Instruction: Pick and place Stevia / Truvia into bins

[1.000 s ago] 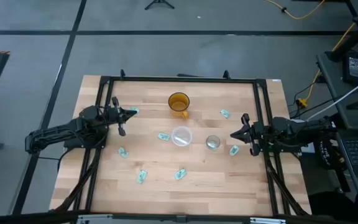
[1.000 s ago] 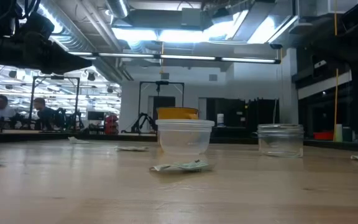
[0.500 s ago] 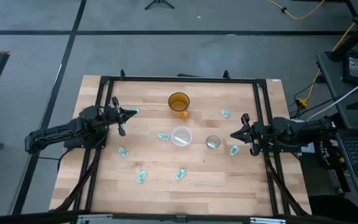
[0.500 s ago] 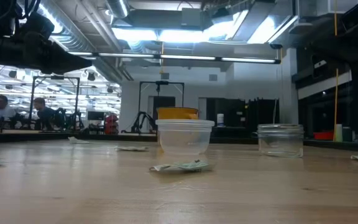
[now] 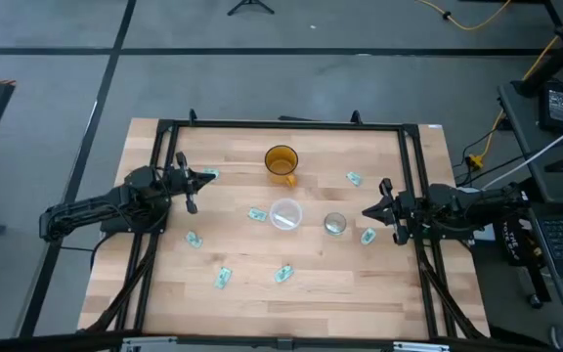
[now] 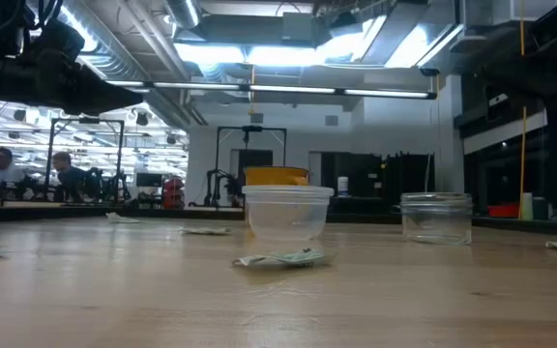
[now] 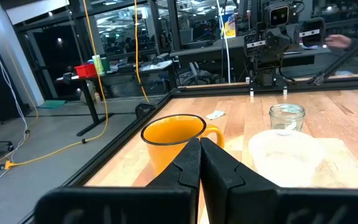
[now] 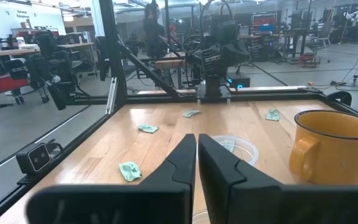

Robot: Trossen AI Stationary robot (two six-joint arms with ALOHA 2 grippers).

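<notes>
Pale green-and-white packets lie scattered flat on the wooden table (image 5: 360, 284), none of them in either cup and none touched by a gripper. Nearest the front edge in the high view are two packets, one (image 5: 223, 279) left of centre and one (image 5: 283, 275) near the middle. Farther back, a packet (image 5: 194, 239) lies toward the left arm's side, and another (image 5: 257, 214) sits just beside the clear plastic cup (image 5: 285, 213), on its left; the low view shows this one (image 6: 280, 258) lying to the left of the cup. The small glass jar (image 5: 334, 224) stands just right of the clear cup, apart from it. A packet (image 5: 368, 236) lies between the glass jar and the right gripper (image 5: 368, 210), close to the fingertips but not in contact. Farther back again, one packet (image 5: 353, 179) lies right of the amber handled cup (image 5: 281, 162), and one (image 5: 210, 175) lies just beyond the left gripper (image 5: 201, 179), very near its tips.

The left gripper hovers at the table's left side, its fingers (image 7: 188, 165) pressed together and holding nothing. The right gripper hovers at the right side, pointing toward the cups; its fingers (image 8: 182, 163) stand almost together with only a thin slit between them, nothing clamped.
</notes>
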